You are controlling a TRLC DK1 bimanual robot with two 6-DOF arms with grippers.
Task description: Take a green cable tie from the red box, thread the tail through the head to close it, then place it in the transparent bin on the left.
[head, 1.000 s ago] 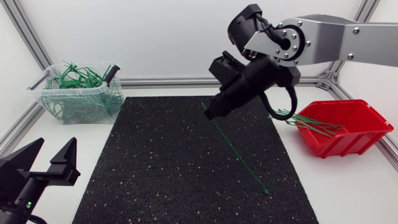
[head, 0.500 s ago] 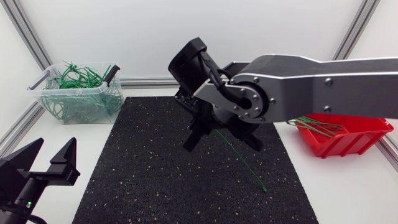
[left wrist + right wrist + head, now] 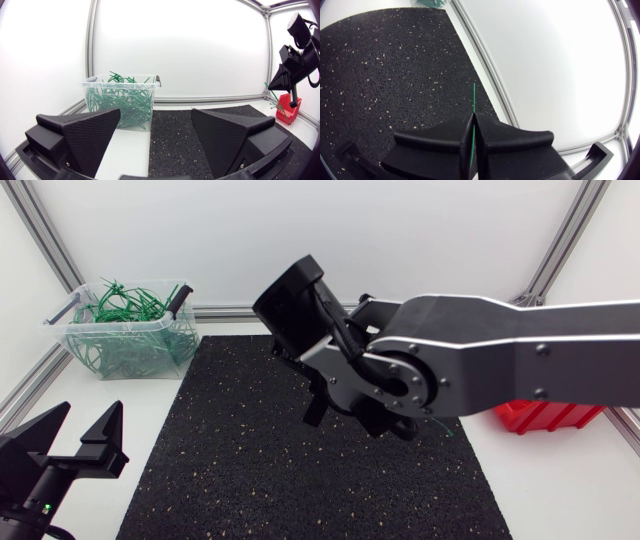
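Observation:
My right gripper [image 3: 473,126] is shut on a thin green cable tie [image 3: 474,99], whose short end sticks out ahead of the closed fingers. In the head view this gripper [image 3: 314,412] hangs above the middle of the black mat [image 3: 240,470], and the big arm hides most of the tie. The red box [image 3: 548,416] shows only as a strip under the arm at the right. The transparent bin [image 3: 128,332], full of green ties, stands at the back left. My left gripper [image 3: 85,438] stays at the front left, open with nothing between its fingers [image 3: 85,135].
The left wrist view looks across the mat to the bin [image 3: 122,102], with my right gripper [image 3: 284,80] and the red box [image 3: 288,107] far off. Aluminium frame posts run along the table's back edge.
My right arm has turned its gripper above the mat's middle, carrying the tie. It now covers most of the red box. The left arm has not moved.

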